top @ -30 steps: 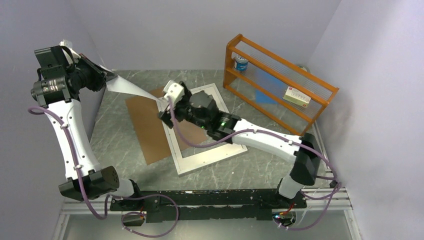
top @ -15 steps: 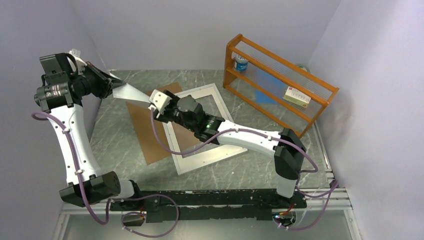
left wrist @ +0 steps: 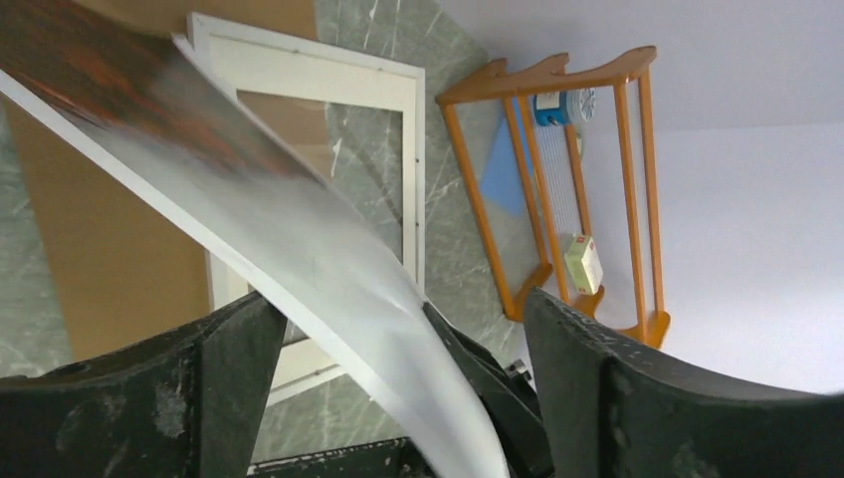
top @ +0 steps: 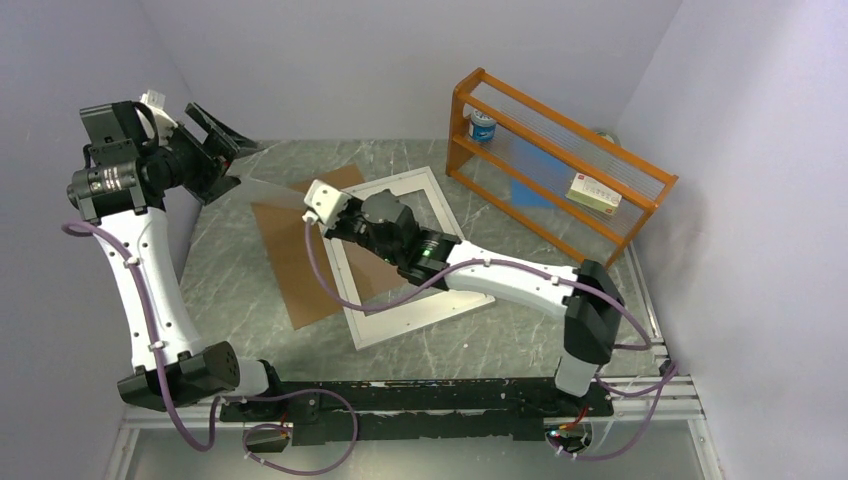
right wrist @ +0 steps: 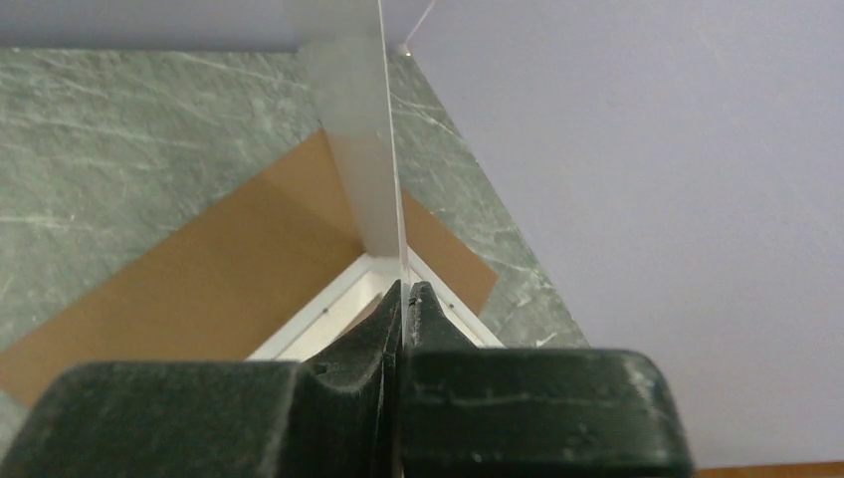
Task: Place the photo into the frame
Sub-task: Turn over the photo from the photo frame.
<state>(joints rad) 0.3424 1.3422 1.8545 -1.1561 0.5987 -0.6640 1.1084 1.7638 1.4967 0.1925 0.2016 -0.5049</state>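
The photo hangs in the air, curving between the two wide-apart fingers of my open left gripper; its top left part is dark red-orange, the rest pale. From the top camera the photo shows as a thin grey sheet stretching from the left gripper to the right gripper. My right gripper is shut on the photo's edge. The white frame lies flat on the table below the right arm.
A brown backing board lies partly under the frame's left side. An orange wooden rack stands at the back right, holding a blue can and a small box. Walls close in on the left and right.
My right gripper has shut on the photo's near end. My left gripper, shut on the photo before, has opened. The sheet now hangs flatter and lower between them.
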